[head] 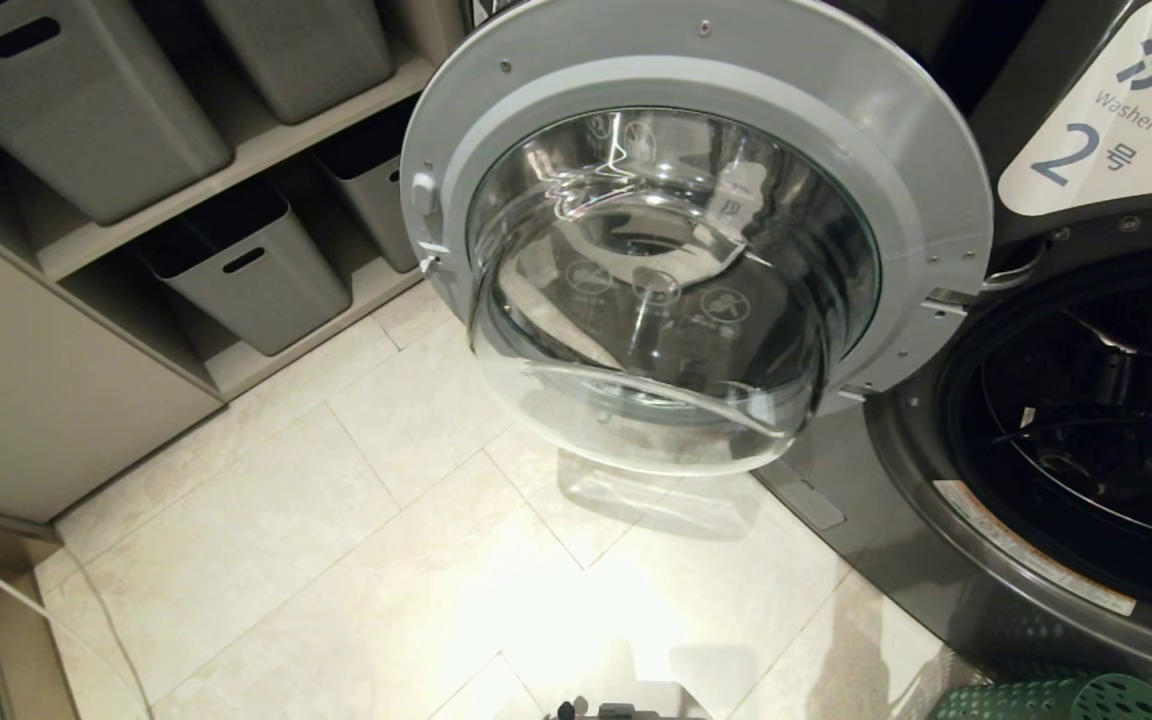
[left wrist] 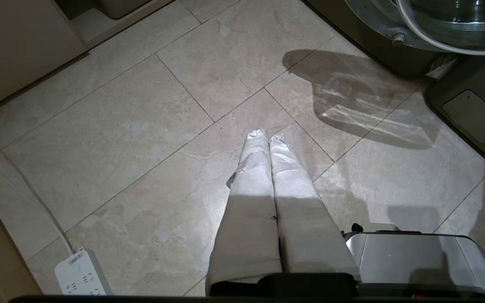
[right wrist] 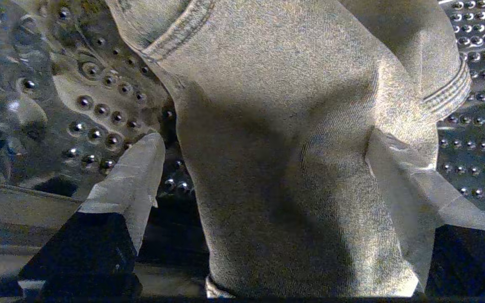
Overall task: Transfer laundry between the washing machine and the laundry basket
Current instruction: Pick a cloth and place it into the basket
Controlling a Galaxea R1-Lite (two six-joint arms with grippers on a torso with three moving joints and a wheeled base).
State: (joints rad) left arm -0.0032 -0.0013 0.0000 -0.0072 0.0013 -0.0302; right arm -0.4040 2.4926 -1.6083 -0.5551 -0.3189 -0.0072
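Right gripper (right wrist: 263,147) jaws apart astride grey ribbed-hem laundry (right wrist: 293,139) in drum; left gripper (left wrist: 265,136) together.

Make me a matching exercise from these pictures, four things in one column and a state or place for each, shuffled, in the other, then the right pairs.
Things
1. round grey-rimmed glass door of the dark grey washing machine
2. grey cloth laundry
3. left tool
4. right tool

States
A. shut, above the tiled floor
B. swung wide open
C. open, a finger on each side of the cloth
D. lying in the perforated metal drum

Pairs: 1-B, 2-D, 3-A, 4-C
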